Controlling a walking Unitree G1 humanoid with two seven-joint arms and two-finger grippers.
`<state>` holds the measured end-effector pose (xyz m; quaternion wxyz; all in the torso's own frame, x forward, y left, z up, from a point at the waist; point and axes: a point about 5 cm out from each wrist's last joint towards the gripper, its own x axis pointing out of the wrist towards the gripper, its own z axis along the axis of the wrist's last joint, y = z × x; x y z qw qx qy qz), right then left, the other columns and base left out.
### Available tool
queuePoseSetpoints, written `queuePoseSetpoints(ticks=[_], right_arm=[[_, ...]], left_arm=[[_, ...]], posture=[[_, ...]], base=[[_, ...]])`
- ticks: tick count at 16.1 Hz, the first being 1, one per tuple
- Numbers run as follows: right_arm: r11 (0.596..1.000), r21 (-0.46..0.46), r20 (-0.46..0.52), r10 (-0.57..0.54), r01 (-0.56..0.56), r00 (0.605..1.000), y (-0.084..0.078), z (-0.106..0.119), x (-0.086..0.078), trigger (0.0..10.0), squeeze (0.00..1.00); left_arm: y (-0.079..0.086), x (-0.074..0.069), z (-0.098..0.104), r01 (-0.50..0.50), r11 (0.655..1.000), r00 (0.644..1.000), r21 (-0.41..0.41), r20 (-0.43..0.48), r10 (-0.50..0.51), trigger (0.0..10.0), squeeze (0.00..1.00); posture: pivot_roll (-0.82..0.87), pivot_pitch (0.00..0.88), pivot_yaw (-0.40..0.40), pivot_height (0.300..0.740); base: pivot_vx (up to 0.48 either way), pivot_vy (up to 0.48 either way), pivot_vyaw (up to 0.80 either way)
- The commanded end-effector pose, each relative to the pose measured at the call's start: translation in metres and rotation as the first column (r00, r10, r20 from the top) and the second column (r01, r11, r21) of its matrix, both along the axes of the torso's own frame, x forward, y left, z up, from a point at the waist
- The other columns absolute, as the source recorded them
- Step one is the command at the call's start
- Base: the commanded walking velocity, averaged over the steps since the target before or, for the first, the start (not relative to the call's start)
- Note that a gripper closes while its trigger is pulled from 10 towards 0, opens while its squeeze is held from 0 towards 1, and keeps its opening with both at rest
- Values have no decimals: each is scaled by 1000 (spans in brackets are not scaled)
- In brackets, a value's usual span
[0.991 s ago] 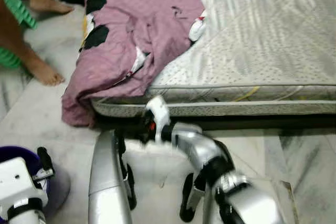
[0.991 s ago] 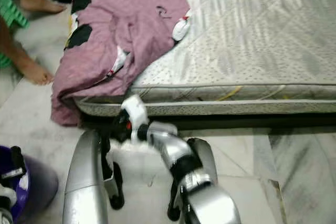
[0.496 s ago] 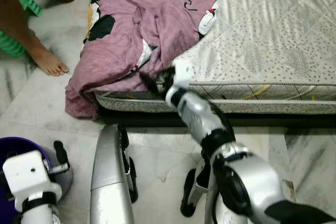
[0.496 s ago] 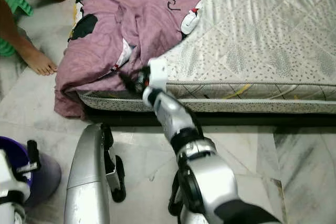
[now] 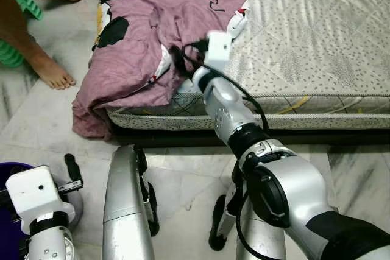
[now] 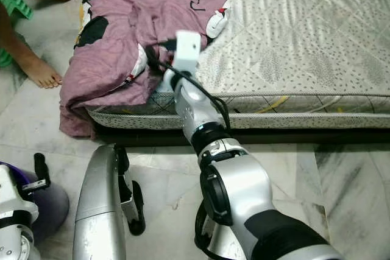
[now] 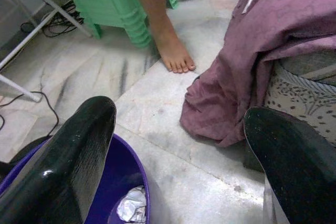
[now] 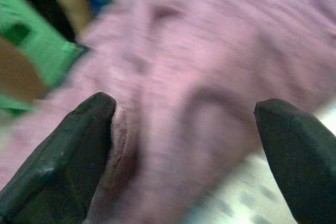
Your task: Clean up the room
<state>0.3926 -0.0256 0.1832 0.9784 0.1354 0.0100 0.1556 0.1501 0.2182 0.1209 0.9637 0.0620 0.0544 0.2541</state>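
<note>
I see the right gripper [image 8: 184,145] spread wide with nothing between its fingers, poised over the mauve blanket [image 5: 152,35] at upper centre, which drapes off the mattress [image 5: 317,41] corner. My left gripper [image 7: 178,156] gapes empty above the purple bucket [image 7: 128,182], lower left.

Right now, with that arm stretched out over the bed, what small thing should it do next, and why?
Probably ease the right hand down onto the pink blanket and close: its fingers are spread open just above the crumpled folds, gripping nothing.
</note>
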Motion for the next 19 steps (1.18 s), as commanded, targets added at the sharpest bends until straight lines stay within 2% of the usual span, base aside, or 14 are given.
queuePoseSetpoints(ticks=[1,2,3,4,5,8,9,11,14,17,19], right_arm=[[999,-1,-51,-45,45,998,-8,-11,0,10000,0],[999,20,-40,-47,48,998,-12,-9,1,10000,0],[999,29,-24,-19,20,1000,-8,-8,0,10000,0],[1000,11,-4,-3,3,1000,-5,-9,-2,10000,0],[998,-56,24,1,0,1000,0,-15,-7,10000,0],[992,-119,1,-53,53,999,-6,-26,-9,10000,0],[993,-97,-3,-64,64,998,-8,-26,-8,10000,0],[996,-78,17,-37,38,999,-2,-22,-9,10000,0],[999,-54,16,6,-5,1000,14,-23,-15,10000,0],[988,36,-30,149,-148,988,46,-32,-32,10000,0],[978,70,-39,201,-198,979,65,-37,-45,10000,0]], left_arm=[[4,-4,-6,-30,1000,999,-8,-32,30,10000,0],[4,-3,-5,-29,1000,999,-5,-25,29,10000,0],[4,-2,-4,-29,1000,999,-5,-23,29,10000,0],[5,-2,-4,-30,1000,999,-5,-23,30,10000,0],[5,-1,-5,-30,1000,999,-5,-24,30,10000,0],[6,-4,-3,-31,1000,999,4,-30,31,10000,0],[9,-8,-3,-39,999,999,12,-37,40,10000,0],[10,-8,-3,-41,999,998,15,-37,42,10000,0],[4,-6,-2,-23,1000,999,10,-36,24,10000,0],[4,-14,1,-3,1000,998,23,-57,4,10000,0],[7,-18,2,-7,1000,998,30,-69,9,10000,0]], posture=[[201,331,-90,530],[197,330,-90,530],[195,330,-89,530],[193,328,-89,530],[193,328,-89,530],[220,344,-77,530],[221,343,-76,530],[218,346,-75,530],[224,368,-65,530],[249,396,-45,530],[259,410,-37,530]], base=[[0,0,0],[0,0,0],[0,0,0],[0,0,0],[0,0,0],[0,0,0],[0,0,0],[0,0,0],[0,0,0],[0,0,0],[0,0,0]])
